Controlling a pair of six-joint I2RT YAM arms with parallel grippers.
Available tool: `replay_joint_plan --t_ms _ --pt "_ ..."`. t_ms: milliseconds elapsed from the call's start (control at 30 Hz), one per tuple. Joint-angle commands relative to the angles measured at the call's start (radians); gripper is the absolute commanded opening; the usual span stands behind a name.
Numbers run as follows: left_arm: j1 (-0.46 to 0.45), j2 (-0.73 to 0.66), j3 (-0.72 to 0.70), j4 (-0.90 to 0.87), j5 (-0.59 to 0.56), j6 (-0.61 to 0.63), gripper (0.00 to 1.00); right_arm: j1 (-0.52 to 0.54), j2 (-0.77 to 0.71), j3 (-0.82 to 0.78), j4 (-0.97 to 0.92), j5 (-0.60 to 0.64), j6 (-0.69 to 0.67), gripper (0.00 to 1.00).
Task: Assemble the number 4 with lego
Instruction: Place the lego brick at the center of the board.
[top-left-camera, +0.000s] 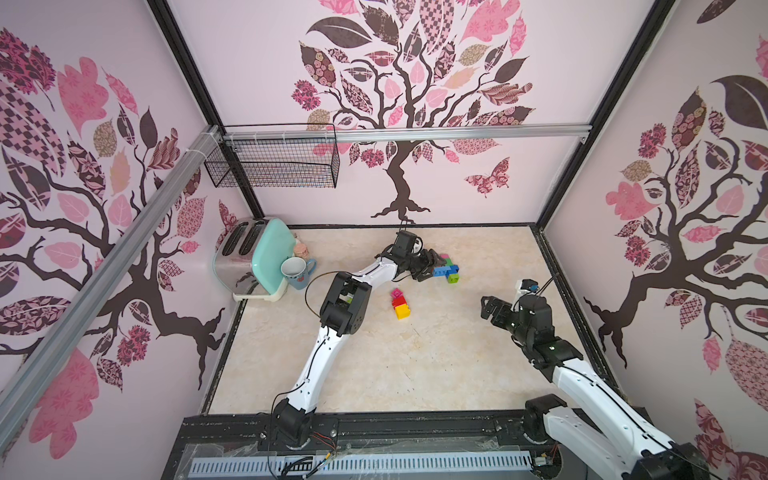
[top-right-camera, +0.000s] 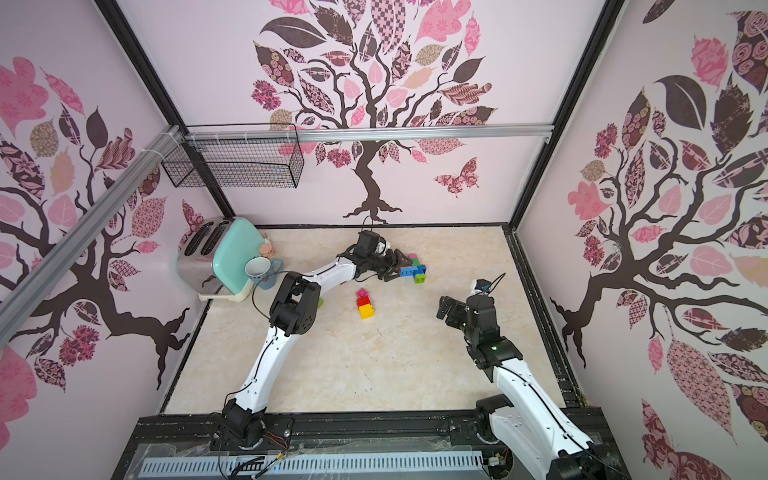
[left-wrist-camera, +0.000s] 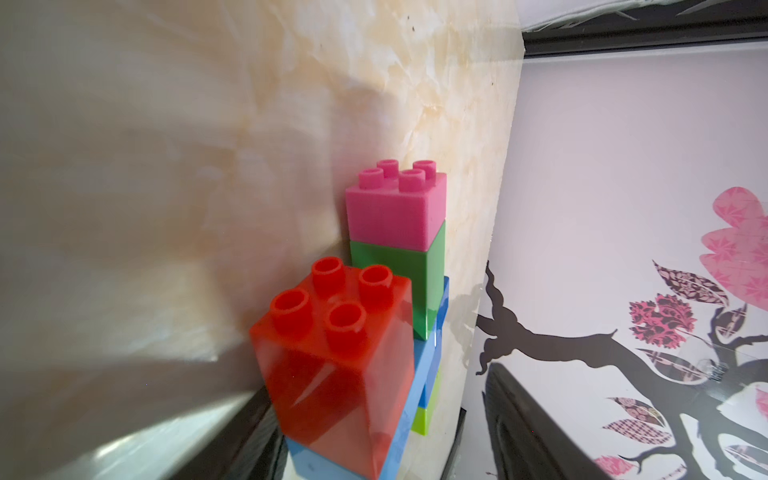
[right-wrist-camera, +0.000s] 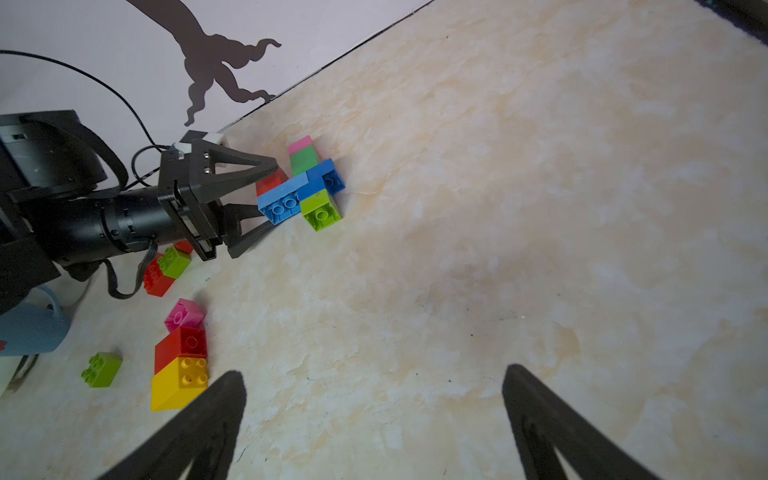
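The lego assembly (top-left-camera: 448, 269) lies flat at the far middle of the table: a pink brick (left-wrist-camera: 395, 208) on a green one (left-wrist-camera: 415, 282), joined to blue bricks (right-wrist-camera: 320, 183) and a lime brick (right-wrist-camera: 321, 212). A red brick (left-wrist-camera: 332, 353) sits on the light blue brick (right-wrist-camera: 282, 203). My left gripper (top-left-camera: 434, 266) is open, with its fingers (right-wrist-camera: 249, 166) on either side of the red and light blue bricks. Above bare table at the right, my right gripper (right-wrist-camera: 374, 372) stands open and empty. A pink, red and yellow stack (top-left-camera: 400, 303) lies mid-table.
A loose green brick (right-wrist-camera: 102, 369) and a red and green pair (right-wrist-camera: 166, 270) lie under the left arm. A toaster (top-left-camera: 249, 257), a blue mug (top-left-camera: 297, 272) and a small jar (top-left-camera: 301, 249) stand at the far left. A wire basket (top-left-camera: 274, 160) hangs on the back wall.
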Motion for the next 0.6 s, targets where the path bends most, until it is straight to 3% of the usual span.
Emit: replay_joint_plan --t_ms 0,133,233,300,433,567 --pt "0.006 -0.001 0.060 -0.125 -0.097 0.098 0.76 -0.003 0.023 0.077 -0.051 0.017 0.016 0.99" --pt "0.006 0.002 0.111 -0.231 -0.178 0.171 0.80 -0.004 0.063 0.124 -0.088 0.011 -0.017 0.99" --pt "0.003 -0.035 0.091 -0.260 -0.222 0.215 0.97 -0.003 0.070 0.119 -0.052 -0.019 -0.019 0.99" --pt "-0.006 -0.081 0.067 -0.284 -0.281 0.262 0.98 -0.003 0.073 0.107 -0.007 -0.048 0.000 0.99" --pt "-0.055 -0.239 0.006 -0.404 -0.531 0.441 0.98 -0.002 0.159 0.125 0.069 -0.283 0.035 0.99" --pt "-0.117 -0.502 -0.309 -0.278 -0.840 0.509 0.98 0.015 0.346 0.163 0.207 -0.492 0.108 0.98"
